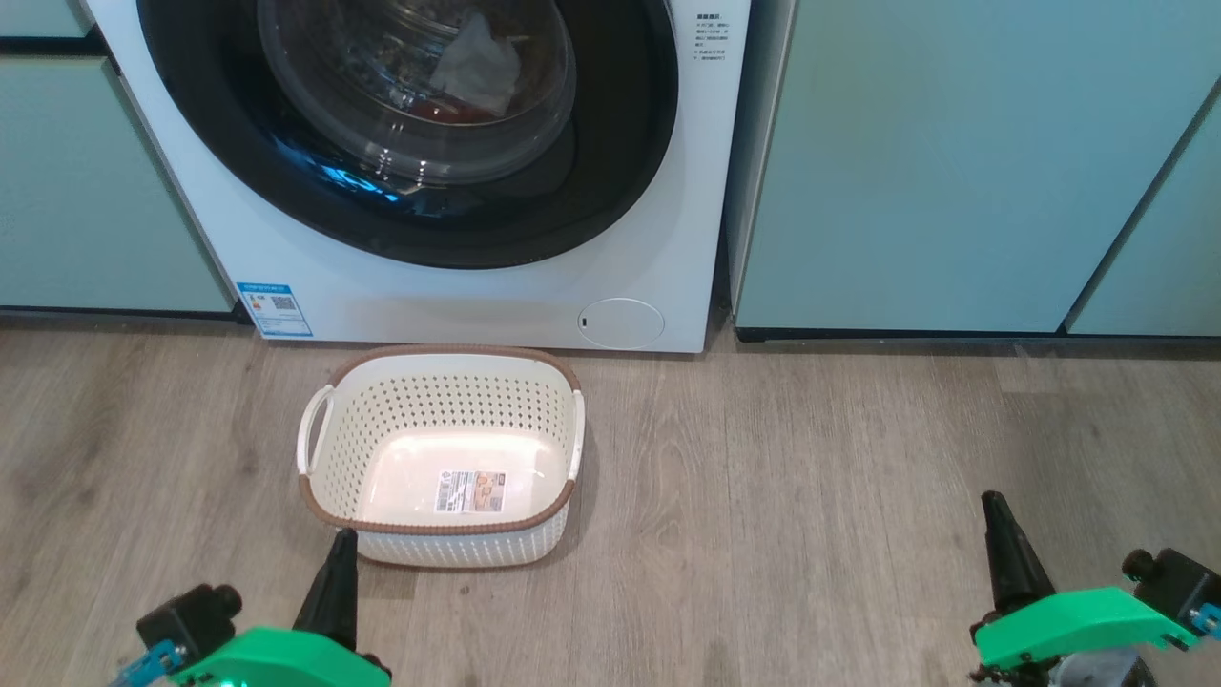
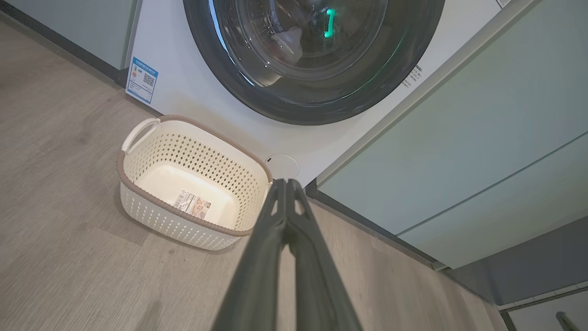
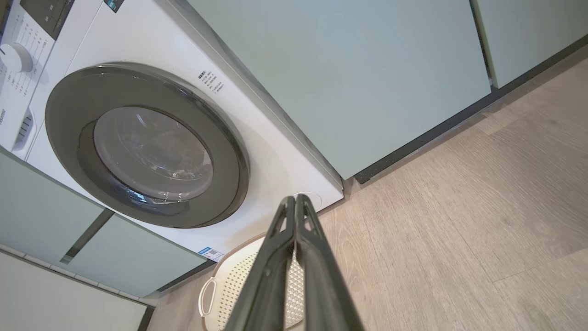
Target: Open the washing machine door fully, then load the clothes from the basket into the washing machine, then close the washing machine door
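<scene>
Perforated cream basket [image 1: 458,546], glossy black-rimmed round door [image 1: 620,143], left claw [image 1: 341,540] and right claw [image 1: 993,503] pinched tight, empty

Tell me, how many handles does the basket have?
2. The left handle is on the left side of the basket, the right handle on the opposite side. None seems hidden.

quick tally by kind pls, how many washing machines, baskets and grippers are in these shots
washing machine: 1
basket: 1
grippers: 2, left gripper and right gripper
total: 4
</scene>
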